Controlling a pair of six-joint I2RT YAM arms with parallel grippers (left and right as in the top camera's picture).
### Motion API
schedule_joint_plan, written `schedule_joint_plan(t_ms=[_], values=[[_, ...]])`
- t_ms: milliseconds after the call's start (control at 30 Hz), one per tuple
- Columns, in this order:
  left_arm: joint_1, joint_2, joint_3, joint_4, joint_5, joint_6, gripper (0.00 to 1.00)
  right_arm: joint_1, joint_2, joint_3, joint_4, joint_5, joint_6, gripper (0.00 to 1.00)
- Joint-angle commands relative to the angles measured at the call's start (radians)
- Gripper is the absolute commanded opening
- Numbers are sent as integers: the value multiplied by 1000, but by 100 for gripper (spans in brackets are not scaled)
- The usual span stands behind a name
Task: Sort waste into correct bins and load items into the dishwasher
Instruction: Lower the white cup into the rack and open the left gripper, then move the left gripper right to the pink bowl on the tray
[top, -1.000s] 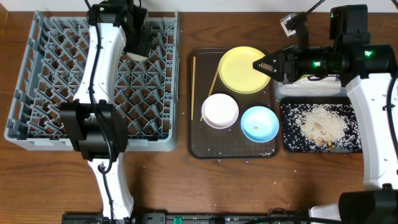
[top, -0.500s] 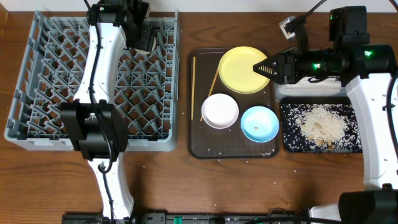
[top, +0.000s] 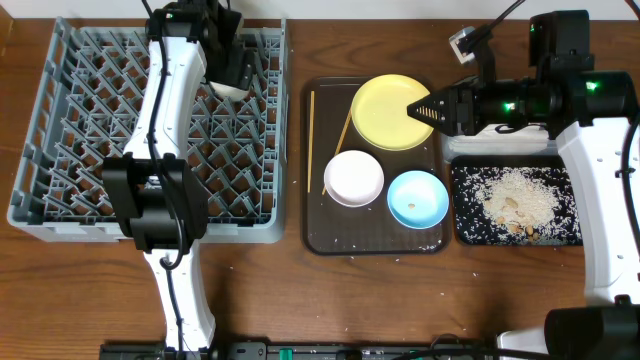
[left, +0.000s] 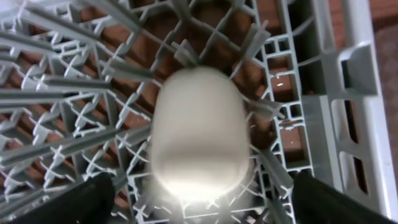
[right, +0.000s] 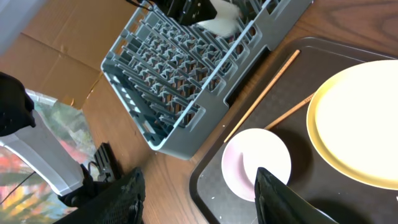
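Note:
A small white cup rests among the pegs at the far right corner of the grey dish rack. My left gripper hangs open just above it, with both fingers wide of its sides. In the overhead view the cup shows below the left gripper. My right gripper hovers open over the yellow plate with nothing between its fingers. A white bowl, a light blue bowl and two chopsticks lie on the brown tray.
A black tray holding rice-like crumbs sits right of the brown tray. A clear tub shows partly under the right arm. In the right wrist view the rack, white bowl and plate lie ahead of the right gripper.
My left gripper has opened and let go of the white cup, which now rests in the rack. The right arm has hardly moved.

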Motion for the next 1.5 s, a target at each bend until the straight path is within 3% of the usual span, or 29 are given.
schedule_joint_plan(t_ms=[0, 300, 533, 967, 1200, 1467], values=[[2, -37, 29, -6, -19, 8, 93, 5, -13, 0, -3, -6, -18, 54], [2, -251, 31, -44, 19, 4, 94, 5, -19, 0, -11, 13, -17, 52], [2, -482, 31, -156, 200, 1, 94, 17, -45, 0, -51, 200, 21, 50], [2, -754, -30, -416, 375, 61, 94, 138, -64, 0, -109, 475, 66, 47], [2, -930, -208, -405, 381, 97, 95, 180, -64, -35, -129, 570, 99, 47], [2, -1184, -540, -270, 338, 97, 95, 182, -64, -211, -84, 571, 163, 43]])
